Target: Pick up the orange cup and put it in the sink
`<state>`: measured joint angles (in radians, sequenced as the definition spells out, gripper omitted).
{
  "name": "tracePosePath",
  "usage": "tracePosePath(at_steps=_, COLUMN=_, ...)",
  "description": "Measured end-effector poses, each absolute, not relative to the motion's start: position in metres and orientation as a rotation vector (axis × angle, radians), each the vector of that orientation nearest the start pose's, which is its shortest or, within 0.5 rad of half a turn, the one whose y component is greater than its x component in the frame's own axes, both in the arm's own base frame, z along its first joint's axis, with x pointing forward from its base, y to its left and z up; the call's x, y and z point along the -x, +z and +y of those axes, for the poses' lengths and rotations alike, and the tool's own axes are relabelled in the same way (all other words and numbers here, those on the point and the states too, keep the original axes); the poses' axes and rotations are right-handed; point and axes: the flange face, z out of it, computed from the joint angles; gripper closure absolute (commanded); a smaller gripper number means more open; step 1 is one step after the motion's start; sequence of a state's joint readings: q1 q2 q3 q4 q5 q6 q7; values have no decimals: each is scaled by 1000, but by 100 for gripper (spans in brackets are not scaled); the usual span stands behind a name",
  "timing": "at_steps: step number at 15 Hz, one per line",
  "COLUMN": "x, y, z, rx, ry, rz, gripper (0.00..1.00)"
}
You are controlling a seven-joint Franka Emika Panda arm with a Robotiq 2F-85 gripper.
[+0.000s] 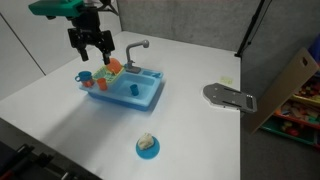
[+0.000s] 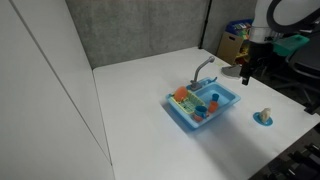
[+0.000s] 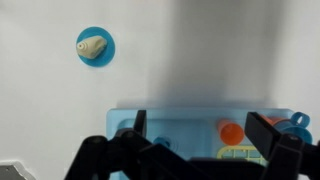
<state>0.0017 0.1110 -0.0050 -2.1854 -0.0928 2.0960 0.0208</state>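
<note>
The blue toy sink with a grey faucet stands on the white table; it shows in both exterior views and along the bottom of the wrist view. The small orange cup stands at the sink's drainboard end. From above it shows as an orange cylinder seen at a slant. My gripper hangs well above that end of the sink, open and empty, clear of the cup. It also shows in an exterior view and in the wrist view.
A light-blue cup and an orange-and-green piece share the drainboard. A round blue dish holding a pale object lies in front of the sink. A grey flat object and a cardboard box sit near the table's edge.
</note>
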Motion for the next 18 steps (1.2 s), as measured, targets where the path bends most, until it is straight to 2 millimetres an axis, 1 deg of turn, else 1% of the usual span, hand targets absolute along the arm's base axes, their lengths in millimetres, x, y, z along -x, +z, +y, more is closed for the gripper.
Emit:
tracePosePath(at_steps=3, x=-527, y=317, z=9, rx=3151, ry=292, rz=-26, gripper=0)
tracePosePath(at_steps=6, x=-526, y=307, z=16, rx=3109, ry=280, rz=11, gripper=0)
tracePosePath(at_steps=11, x=-525, y=275, z=17, rx=3100, ry=280, rz=23, gripper=0)
tracePosePath(at_steps=14, x=-527, y=260, z=17, rx=3103, ry=254, rz=25, gripper=0)
tracePosePath(at_steps=16, x=-526, y=254, z=17, rx=3102, ry=265, rz=26, gripper=0)
tracePosePath(at_steps=18, x=-526, y=254, z=17, rx=3102, ry=265, rz=26, gripper=0)
